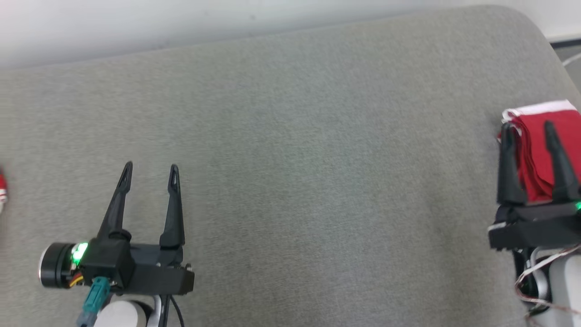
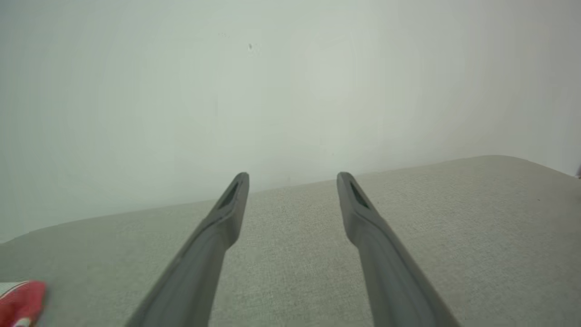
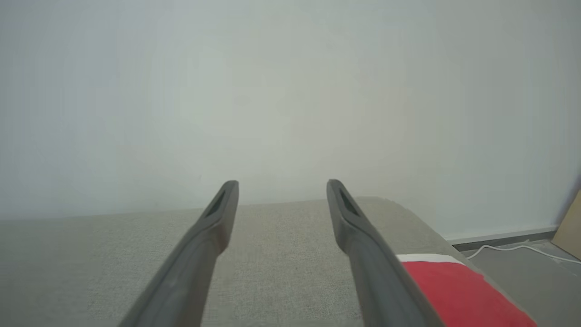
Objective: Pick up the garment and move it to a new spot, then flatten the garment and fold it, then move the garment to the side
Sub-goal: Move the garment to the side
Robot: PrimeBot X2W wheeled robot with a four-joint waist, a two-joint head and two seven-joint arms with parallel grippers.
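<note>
Left gripper (image 1: 151, 166): nearest, low on the robot's left. Its two dark fingers are spread apart with nothing between them, over bare grey cushion (image 1: 295, 159).
Right gripper (image 1: 528, 126): low on the robot's right, fingers likewise spread and gripping nothing. In the head view they overlap the garment; in the right wrist view it lies beside the outer finger, not between the two.
Garment (image 1: 533, 154): red, folded into a compact stack with a white band (image 1: 540, 109) on its far side. It rests close to the cushion's right edge.
Stage: folded and set aside, judging by how it lies – the task looks nearly done.
Risk: the stack sits near the drop to the floor (image 3: 522, 272), so a finger dragging across it could unfold it or push it off.
Edges: the rounded right corner lies just past the garment, and a white cable (image 3: 513, 249) trails on the floor beyond.
Open room: a wide bare stretch between the grippers – part of a red-and-white cloth shows at the far left.
Far: a pale wall (image 1: 136, 22) behind the cushion.
</note>
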